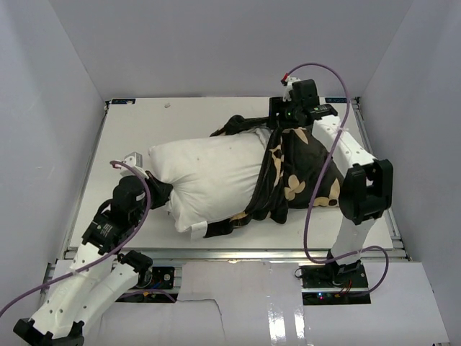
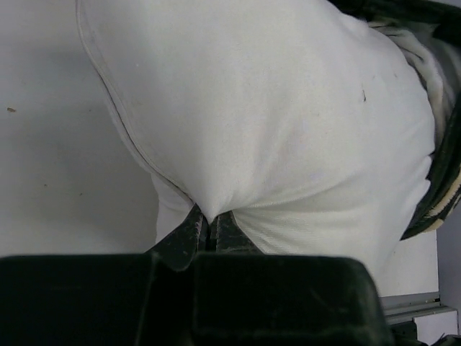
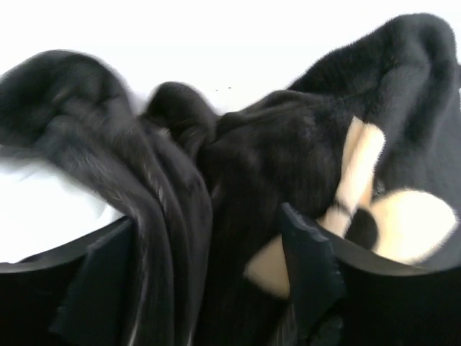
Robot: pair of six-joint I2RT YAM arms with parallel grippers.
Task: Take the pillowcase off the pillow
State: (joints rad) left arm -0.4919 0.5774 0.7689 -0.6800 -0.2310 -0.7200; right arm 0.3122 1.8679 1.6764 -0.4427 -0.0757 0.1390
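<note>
Lying within parted right end effector [image 3: 209, 223] — pillowcase [image 1: 297, 171], half off pillow [image 1: 209, 173]

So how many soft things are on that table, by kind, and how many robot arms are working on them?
White pillow: 1
Black flowered pillowcase: 1
Robot arms: 2, the left arm and the right arm
Total: 4
</note>
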